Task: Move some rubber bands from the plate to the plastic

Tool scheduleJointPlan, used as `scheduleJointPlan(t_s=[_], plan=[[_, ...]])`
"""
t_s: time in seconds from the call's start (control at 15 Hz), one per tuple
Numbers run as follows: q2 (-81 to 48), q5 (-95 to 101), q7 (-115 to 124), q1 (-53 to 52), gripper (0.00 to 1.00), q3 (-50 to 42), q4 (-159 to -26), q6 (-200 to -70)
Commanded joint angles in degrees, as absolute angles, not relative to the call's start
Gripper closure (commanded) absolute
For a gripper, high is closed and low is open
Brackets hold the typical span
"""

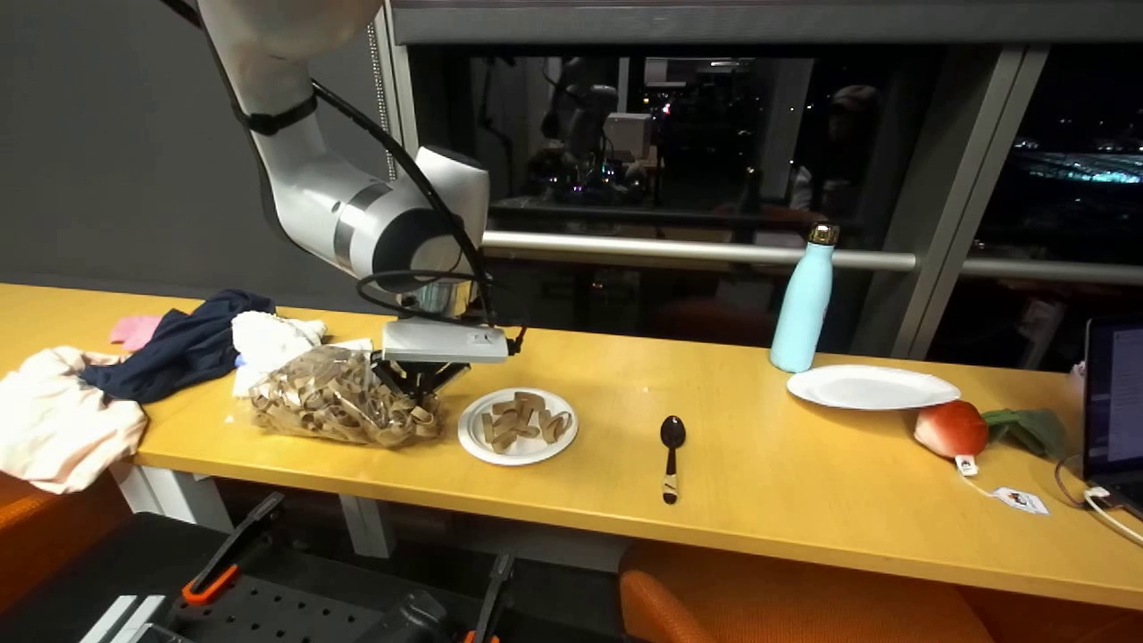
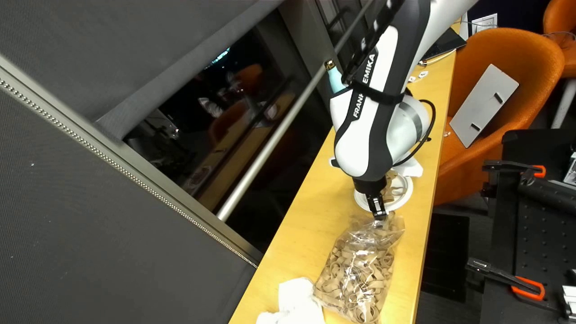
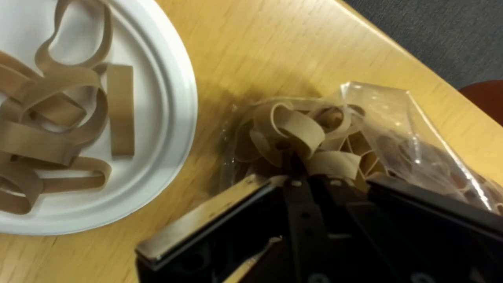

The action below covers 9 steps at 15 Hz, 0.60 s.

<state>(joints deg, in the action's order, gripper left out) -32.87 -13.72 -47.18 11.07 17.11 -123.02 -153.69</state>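
Observation:
A white paper plate [image 1: 513,459] stands on the table with several tan rubber bands [image 1: 511,421] on it. Plate [image 3: 180,114] and bands [image 3: 120,110] also show in the wrist view. The plastic is a clear bag [image 1: 321,393] beside the plate, full of tan bands. It also shows in an exterior view [image 2: 357,265]. My gripper [image 1: 418,384] points down at the bag's plate-side end [image 2: 379,212]. In the wrist view its fingers [image 3: 314,179] are close together with a narrow dark gap. Their tips are partly hidden among bands, so I cannot tell whether they hold any.
A black spoon [image 1: 671,446] lies beyond the plate. Farther along are a blue bottle [image 1: 804,304], a white dish [image 1: 873,387], a red-and-white toy [image 1: 952,429] and a laptop [image 1: 1116,415]. Cloths [image 1: 192,344] lie behind the bag. The table's edge [image 3: 416,61] runs close by the bag.

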Motion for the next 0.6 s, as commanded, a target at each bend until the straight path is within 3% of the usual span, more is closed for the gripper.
scheduleJointPlan(t_s=[0.0, 0.4, 0.53], plan=[[-38.4, -15.5, -54.9, 14.9, 0.99, 22.8, -119.4, -158.0], [-43.6, -19.6, -68.4, 24.9, 0.99, 36.2, -117.6, -157.9], [-44.2, -19.9, -70.6, 26.8, 0.69, 38.2, -117.7, -156.5]])
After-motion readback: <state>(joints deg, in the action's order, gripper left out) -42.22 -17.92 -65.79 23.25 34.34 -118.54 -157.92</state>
